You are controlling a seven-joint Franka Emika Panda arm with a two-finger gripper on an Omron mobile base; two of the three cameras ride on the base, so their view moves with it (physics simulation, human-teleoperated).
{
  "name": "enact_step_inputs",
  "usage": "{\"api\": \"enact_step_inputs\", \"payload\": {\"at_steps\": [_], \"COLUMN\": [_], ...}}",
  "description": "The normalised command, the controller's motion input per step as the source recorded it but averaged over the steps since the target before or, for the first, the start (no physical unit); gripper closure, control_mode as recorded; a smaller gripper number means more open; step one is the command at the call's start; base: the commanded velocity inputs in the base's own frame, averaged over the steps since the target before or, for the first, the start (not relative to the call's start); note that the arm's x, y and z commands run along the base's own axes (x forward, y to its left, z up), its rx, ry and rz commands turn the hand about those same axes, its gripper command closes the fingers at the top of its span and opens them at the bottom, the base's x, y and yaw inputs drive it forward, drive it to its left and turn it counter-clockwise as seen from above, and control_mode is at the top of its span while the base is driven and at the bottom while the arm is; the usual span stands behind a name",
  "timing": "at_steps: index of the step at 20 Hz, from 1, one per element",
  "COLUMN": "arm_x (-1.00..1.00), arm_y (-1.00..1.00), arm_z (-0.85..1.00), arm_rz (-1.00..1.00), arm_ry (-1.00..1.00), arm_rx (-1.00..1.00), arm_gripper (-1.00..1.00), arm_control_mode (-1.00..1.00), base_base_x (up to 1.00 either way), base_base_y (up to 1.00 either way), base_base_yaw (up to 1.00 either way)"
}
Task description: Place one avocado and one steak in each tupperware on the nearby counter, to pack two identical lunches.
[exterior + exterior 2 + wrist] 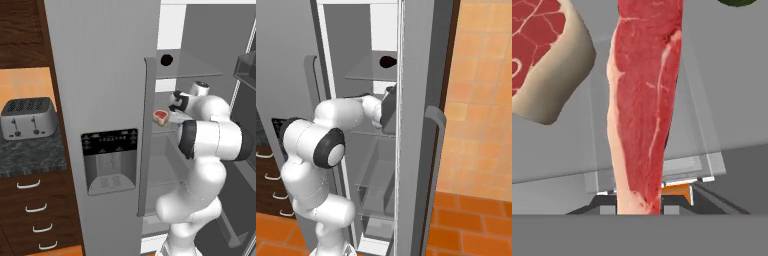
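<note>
In the hand view a long red steak (643, 110) with a pale fat edge stands edge-on right in front of the camera, and my gripper is open, with the steak's lower end between the fingertips. A second steak (542, 55) lies to the upper left on the fridge shelf. A dark green avocado (739, 2) peeks in at the top right. From the left base view my gripper (169, 116) reaches into the open fridge with the steak (160, 116) at its tip. Another dark round avocado (166, 60) (387, 62) sits on the shelf above. The tupperware is out of view.
The grey fridge door (100, 100) with its dispenser panel stands left of the arm, and its vertical handle (146, 135) is close to the hand. The open right door (421, 125) flanks the arm. Further left, a toaster (27, 117) stands on the speckled counter (30, 155).
</note>
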Motion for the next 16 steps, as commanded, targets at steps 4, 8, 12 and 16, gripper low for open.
{"api": "enact_step_inputs", "payload": {"at_steps": [4, 8, 12, 16], "arm_x": [-0.62, -0.8, -0.85, -0.84], "arm_y": [0.45, 0.09, 0.11, 0.19], "arm_z": [0.53, 0.5, 0.63, 0.74], "arm_rz": [0.0, 0.0, 0.0, 0.0], "arm_ry": [0.0, 0.0, -0.01, 0.0], "arm_rx": [-0.04, -0.02, -0.02, -0.03], "arm_gripper": [1.0, 1.0, 1.0, 1.0], "arm_control_mode": [-1.0, -1.0, -1.0, -1.0], "base_base_x": [0.0, 0.0, 0.0, 0.0], "base_base_y": [0.0, 0.0, 0.0, 0.0], "base_base_yaw": [0.0, 0.0, 0.0, 0.0]}}
